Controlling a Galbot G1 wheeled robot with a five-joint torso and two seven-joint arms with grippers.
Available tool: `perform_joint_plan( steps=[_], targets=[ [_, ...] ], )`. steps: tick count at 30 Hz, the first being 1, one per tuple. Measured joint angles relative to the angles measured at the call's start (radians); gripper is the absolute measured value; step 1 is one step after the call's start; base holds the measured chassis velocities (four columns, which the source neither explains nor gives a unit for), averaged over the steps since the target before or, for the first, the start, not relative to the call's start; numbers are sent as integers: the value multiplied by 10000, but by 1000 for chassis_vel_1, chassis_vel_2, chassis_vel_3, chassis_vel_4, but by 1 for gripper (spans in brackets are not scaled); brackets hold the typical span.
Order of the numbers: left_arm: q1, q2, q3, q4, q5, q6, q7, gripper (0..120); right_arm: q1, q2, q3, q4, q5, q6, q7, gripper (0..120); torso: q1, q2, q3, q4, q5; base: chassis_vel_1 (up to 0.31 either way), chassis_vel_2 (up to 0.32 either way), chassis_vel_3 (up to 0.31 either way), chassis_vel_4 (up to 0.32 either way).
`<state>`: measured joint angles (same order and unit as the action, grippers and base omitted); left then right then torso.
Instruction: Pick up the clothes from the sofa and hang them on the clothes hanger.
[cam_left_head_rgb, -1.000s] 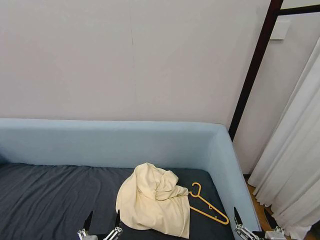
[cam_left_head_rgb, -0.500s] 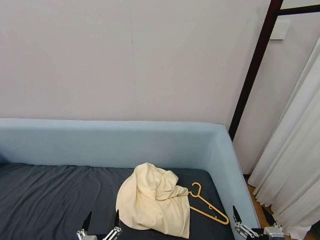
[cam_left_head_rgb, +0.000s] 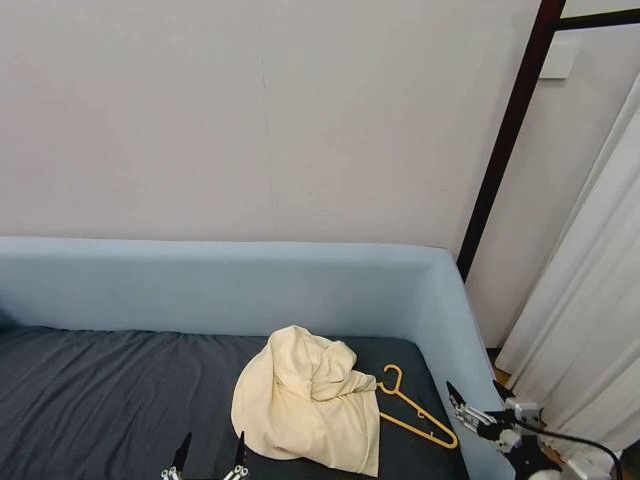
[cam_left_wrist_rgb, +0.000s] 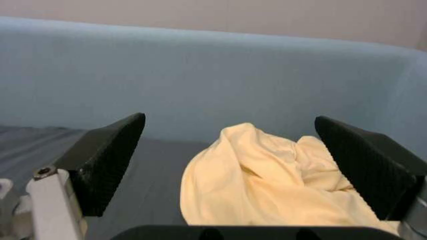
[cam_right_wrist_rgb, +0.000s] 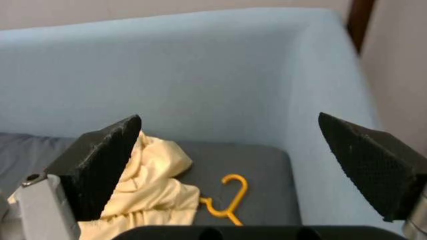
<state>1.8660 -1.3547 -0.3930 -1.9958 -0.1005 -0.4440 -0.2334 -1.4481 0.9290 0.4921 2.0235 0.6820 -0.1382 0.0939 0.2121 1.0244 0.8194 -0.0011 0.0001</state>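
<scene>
A crumpled cream garment (cam_left_head_rgb: 305, 410) lies on the sofa's dark seat (cam_left_head_rgb: 100, 400), near the right end. Just right of it lies a yellow hanger (cam_left_head_rgb: 415, 415), its hook toward the backrest. My left gripper (cam_left_head_rgb: 212, 446) is open at the view's bottom edge, just in front of the garment's left side. My right gripper (cam_left_head_rgb: 473, 397) is open and hovers over the sofa's right arm, beside the hanger. The left wrist view looks between open fingers (cam_left_wrist_rgb: 107, 160) at the garment (cam_left_wrist_rgb: 267, 185). The right wrist view shows the garment (cam_right_wrist_rgb: 150, 190) and hanger (cam_right_wrist_rgb: 227, 197) below its open fingers (cam_right_wrist_rgb: 100, 160).
The light blue backrest (cam_left_head_rgb: 250, 285) and right arm (cam_left_head_rgb: 450, 330) wall in the seat. A black rack pole (cam_left_head_rgb: 505, 140) rises behind the sofa's right corner. White curtains (cam_left_head_rgb: 590, 320) hang at the far right. The dark seat stretches away to the left.
My right gripper has sunk slightly and moved left, coming over the sofa's arm toward the hanger. My left gripper has sunk slightly. Garment and hanger have not moved.
</scene>
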Motion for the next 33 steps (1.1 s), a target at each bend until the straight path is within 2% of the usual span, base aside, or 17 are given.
perform_joint_plan(
  steps=[1, 2, 4, 5, 10, 11, 12, 14, 16, 19, 20, 25, 26, 29, 33],
  targets=[
    [31, -53, -12, 9, 44, -13, -2, 100, 576, -190, -464, -306, 47, -97, 23, 100, 0, 0, 0, 1, -1, 0, 0, 0, 0],
    [31, -53, -12, 9, 44, -13, -2, 100, 576, -190, -464, -306, 47, -97, 23, 100, 0, 0, 0, 1, -1, 0, 0, 0, 0],
    [75, -176, -31, 17, 189, -30, 1, 100, 1916, -473, -1690, -927, 289, -404, 82, 100, 1, -1, 0, -5, 1, 0, 0, 0, 0],
    [75, -176, -31, 17, 189, -30, 1, 100, 1916, -473, -1690, -927, 289, -404, 82, 100, 1, -1, 0, -5, 1, 0, 0, 0, 0],
    [130, -233, -42, 73, 395, -110, 22, 100, 5131, -700, -4339, -2499, 1429, -1813, 357, 100, 0, -1, 1, -6, 0, 0, 0, 0, 0],
    [130, -233, -42, 73, 395, -110, 22, 100, 5131, -700, -4339, -2499, 1429, -1813, 357, 100, 0, -1, 1, -6, 0, 0, 0, 0, 0],
    [140, -228, -51, 75, 424, -119, 10, 100, 5774, -666, -4913, -2827, 1492, -2088, 433, 100, 1, 0, 1, -9, -1, 0, 0, 0, 0],
    [219, -234, -84, 76, 470, -166, -2, 100, 7146, -277, -6084, -3568, 1737, -2984, 652, 100, 1, -1, 1, -9, -5, 0, 0, 0, 0],
    [257, -258, -102, 75, 487, -188, -17, 100, 7525, -66, -6406, -3842, 1829, -3191, 686, 100, 1, -1, 1, -4, -4, 0, 0, 0, 0],
    [445, -404, -151, 82, 529, -281, -58, 100, 8686, 1111, -7364, -5330, 2124, -3510, 914, 100, 1, -1, 1, -1, -2, 0, 0, 0, 0],
    [445, -404, -151, 82, 529, -281, -58, 100, 8686, 1111, -7364, -5330, 2124, -3510, 914, 100, 1, -1, 1, -1, -2, 0, 0, 0, 0],
    [700, -668, -169, 132, 734, -423, -117, 100, 9572, 2670, -7882, -7577, 1889, -3408, 756, 100, 0, -1, 0, -4, -1, 0, 0, 0, 0],
    [700, -668, -169, 132, 734, -423, -117, 100, 9572, 2670, -7882, -7577, 1889, -3408, 756, 100, 0, -1, 0, -4, -1, 0, 0, 0, 0],
    [805, -833, -177, 146, 880, -493, -156, 100, 9815, 3530, -7912, -8896, 1486, -3086, 437, 100, 1, 0, -1, -5, -4, 0, 0, 0, 0],
    [945, -947, -210, 147, 940, -571, -161, 100, 9857, 4031, -8120, -9672, 1079, -2712, 142, 100, 1, -1, 0, -5, -4, 0, 0, 0, 0]
  ],
)
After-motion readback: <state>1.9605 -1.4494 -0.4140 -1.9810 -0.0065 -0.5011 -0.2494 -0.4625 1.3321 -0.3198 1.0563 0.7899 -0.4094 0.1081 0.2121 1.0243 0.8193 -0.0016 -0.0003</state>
